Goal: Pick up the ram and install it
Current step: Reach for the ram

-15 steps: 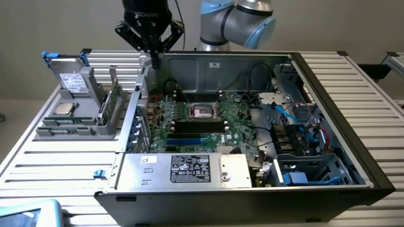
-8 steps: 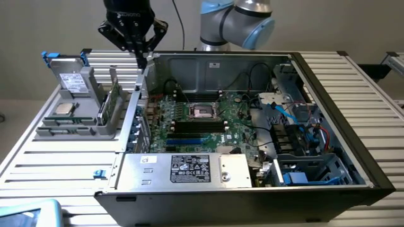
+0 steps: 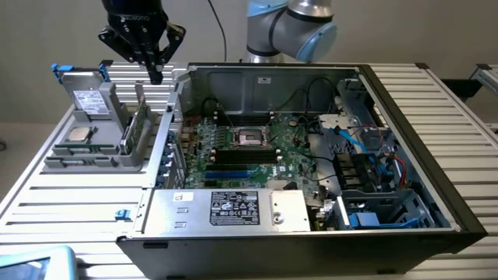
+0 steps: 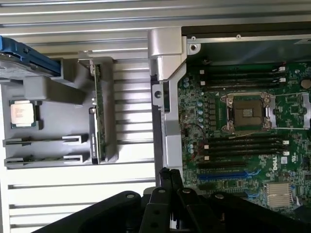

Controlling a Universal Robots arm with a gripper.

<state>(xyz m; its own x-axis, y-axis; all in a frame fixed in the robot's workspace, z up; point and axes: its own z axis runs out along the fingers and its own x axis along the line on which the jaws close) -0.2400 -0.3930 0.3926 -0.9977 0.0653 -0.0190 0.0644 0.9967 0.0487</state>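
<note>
Nearest me is the open computer case (image 3: 435, 146) lying on the slatted counter (image 3: 70, 198), with its silver power supply (image 3: 233, 207) at the front and the green motherboard (image 3: 249, 149) behind it, the processor socket (image 3: 251, 137) empty.

To the exterior view's left of the case sits a grey holder (image 3: 93, 157) with a square silver processor (image 3: 78, 135) lying flat in it. The two ram (image 3: 134, 131) sticks stand on their long edges in slots at the near end of the holder. Each is a thin green stick with dark chips along its face. From the wrist view the ram (image 4: 97, 116) is only two narrow green lines. Their long axes run from left to right, across the holder's near end.

Farther back, above the holder's far end and apart from the ram, hangs the black gripper (image 3: 157, 77) (image 4: 167, 177), pointing straight down, clenched with nothing in it. The arm (image 3: 292, 26) rises behind the case.
</note>
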